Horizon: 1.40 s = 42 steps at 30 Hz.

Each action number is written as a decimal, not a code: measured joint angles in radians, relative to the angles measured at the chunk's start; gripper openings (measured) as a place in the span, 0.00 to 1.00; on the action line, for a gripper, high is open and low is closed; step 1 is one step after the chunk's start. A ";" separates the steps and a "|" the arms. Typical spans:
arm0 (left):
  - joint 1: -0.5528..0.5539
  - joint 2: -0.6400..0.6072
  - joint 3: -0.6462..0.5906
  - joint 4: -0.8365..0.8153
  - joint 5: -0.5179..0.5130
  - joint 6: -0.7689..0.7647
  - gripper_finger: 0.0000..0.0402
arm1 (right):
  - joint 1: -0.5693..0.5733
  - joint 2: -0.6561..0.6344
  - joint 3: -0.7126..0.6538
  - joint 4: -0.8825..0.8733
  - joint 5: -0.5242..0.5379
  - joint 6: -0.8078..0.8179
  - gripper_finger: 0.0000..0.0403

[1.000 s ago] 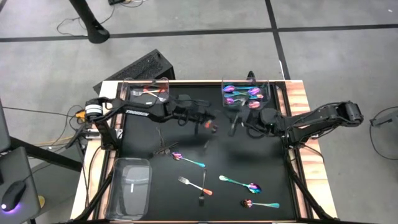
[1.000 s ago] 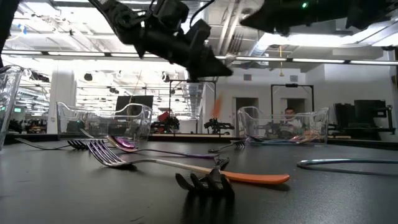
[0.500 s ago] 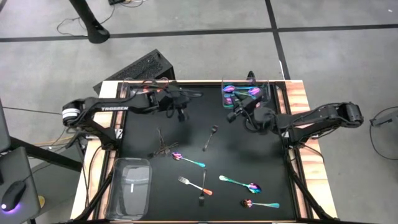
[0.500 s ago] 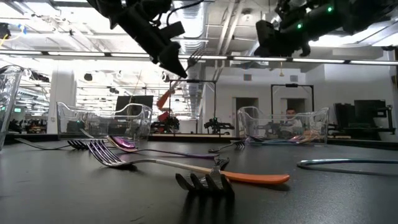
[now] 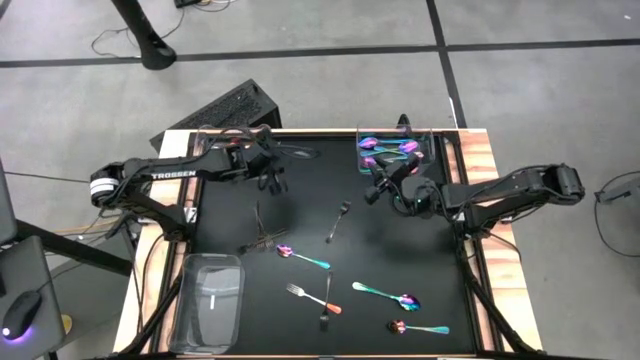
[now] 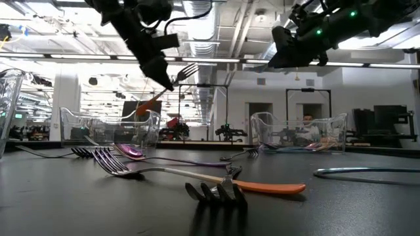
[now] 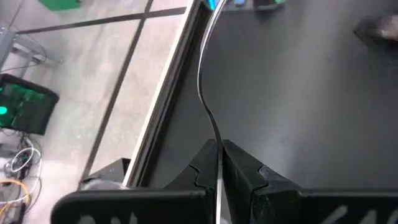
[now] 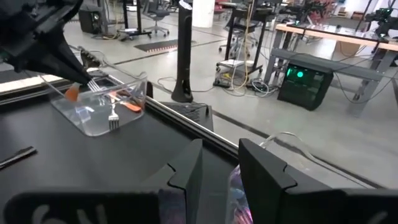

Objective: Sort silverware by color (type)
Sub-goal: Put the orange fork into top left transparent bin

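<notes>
Black matting covers your table (image 5: 400, 260), with clear trays at the upper left (image 5: 237, 143), upper right (image 5: 395, 149) and lower left (image 5: 211, 300) of the high view. Your left gripper (image 6: 165, 77), near the upper-left tray, is clamped on an orange-handled fork (image 6: 177, 73) held aloft. Your right gripper (image 5: 375, 190) hovers below the upper-right tray, fingers parted and empty. Loose silverware (image 5: 385, 294) lies scattered across the lower middle.

the black table mat (image 5: 400, 250) lies bare between the two clear plastic back trays (image 5: 235, 142) (image 5: 396, 150); scattered slim metal forks and spoons (image 5: 325, 297) crowd its near half, beside another clear tray (image 5: 211, 303).
</notes>
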 joint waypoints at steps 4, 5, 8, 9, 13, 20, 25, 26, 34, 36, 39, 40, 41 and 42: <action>0.097 -0.067 -0.072 0.049 0.080 0.006 0.00 | -0.012 0.000 0.000 -0.006 0.000 0.000 0.32; 0.124 -0.087 -0.088 0.063 0.104 -0.002 0.00 | -0.019 0.000 0.000 -0.015 0.000 0.001 0.32; 0.185 -0.136 -0.110 0.063 0.125 -0.031 0.00 | -0.040 0.011 0.000 -0.035 0.000 0.003 0.32; 0.196 -0.147 -0.110 0.059 0.121 -0.036 0.00 | -0.047 0.024 0.000 -0.030 0.000 0.003 0.32; 0.203 -0.185 -0.110 0.042 0.043 0.001 0.00 | -0.081 0.073 0.000 -0.009 -0.033 0.003 0.32; 0.216 -0.202 -0.110 0.013 0.031 0.118 0.00 | -0.125 0.198 -0.001 0.036 -0.129 0.049 0.32; 0.225 -0.201 -0.110 -0.015 0.007 0.134 0.00 | -0.120 0.250 -0.001 0.071 -0.131 0.055 0.32; 0.226 -0.201 -0.110 -0.019 0.015 0.124 0.00 | -0.117 0.254 -0.001 0.079 -0.130 0.055 0.32; 0.199 -0.199 -0.110 -0.075 0.161 0.061 0.00 | -0.118 0.244 -0.001 0.101 -0.130 0.044 0.32; 0.188 -0.201 -0.110 -0.077 0.160 0.069 0.00 | -0.118 0.241 0.000 0.106 -0.130 0.044 0.32; 0.180 -0.202 -0.110 -0.078 0.152 0.099 0.00 | -0.112 0.240 0.000 0.098 -0.130 0.044 0.32; 0.180 -0.202 -0.110 -0.078 0.134 0.102 0.00 | -0.110 0.238 0.000 0.098 -0.130 0.044 0.32; 0.180 -0.202 -0.110 -0.077 0.095 0.102 0.00 | -0.109 0.237 0.000 0.098 -0.130 0.043 0.32; 0.183 -0.202 -0.110 -0.075 0.024 0.101 0.00 | -0.106 0.237 0.000 0.098 -0.130 0.044 0.32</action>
